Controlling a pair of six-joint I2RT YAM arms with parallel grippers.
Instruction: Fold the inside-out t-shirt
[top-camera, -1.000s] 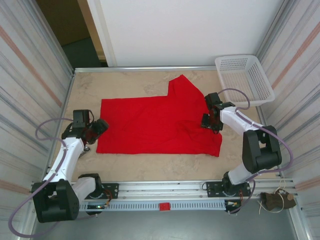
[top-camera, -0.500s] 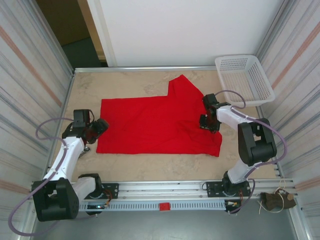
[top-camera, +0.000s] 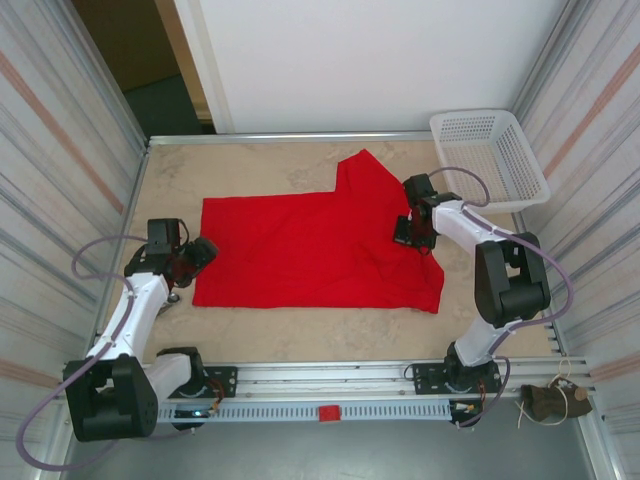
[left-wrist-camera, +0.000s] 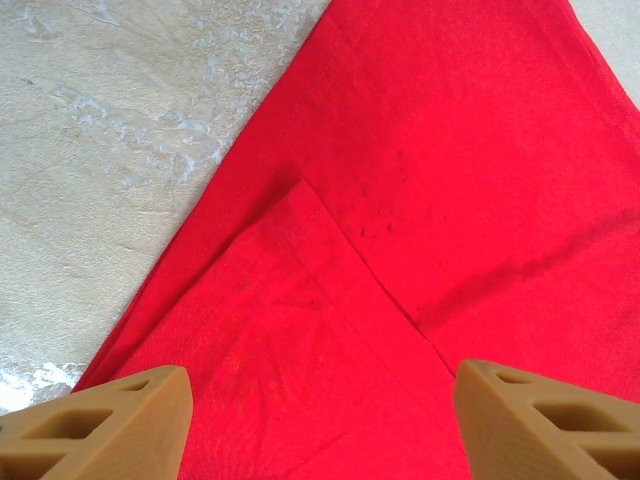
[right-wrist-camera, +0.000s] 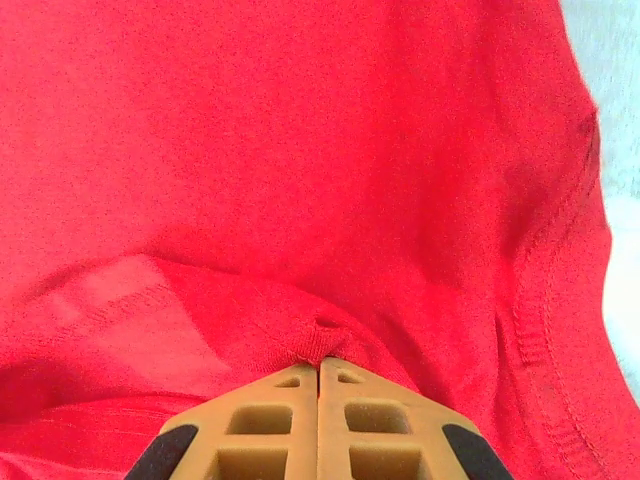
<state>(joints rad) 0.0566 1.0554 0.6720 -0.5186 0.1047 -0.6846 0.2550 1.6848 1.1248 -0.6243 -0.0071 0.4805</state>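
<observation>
place: robot lab cell | cues: aluminium mounting rail (top-camera: 330, 378) — striped panel walls (top-camera: 60, 150) — framed tabletop (top-camera: 260, 165)

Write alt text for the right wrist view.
The right gripper's tan jaws are shut on a pinched fold of the bright red cloth t-shirt, which spreads across the frame. A stitched hem curves down the right side, beside a strip of pale table.

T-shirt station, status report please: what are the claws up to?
Left claw open over t-shirt edge. Right claw shut, pinching cloth. T-shirt spread out, partly folded. Basket off aside, clear of it.
</observation>
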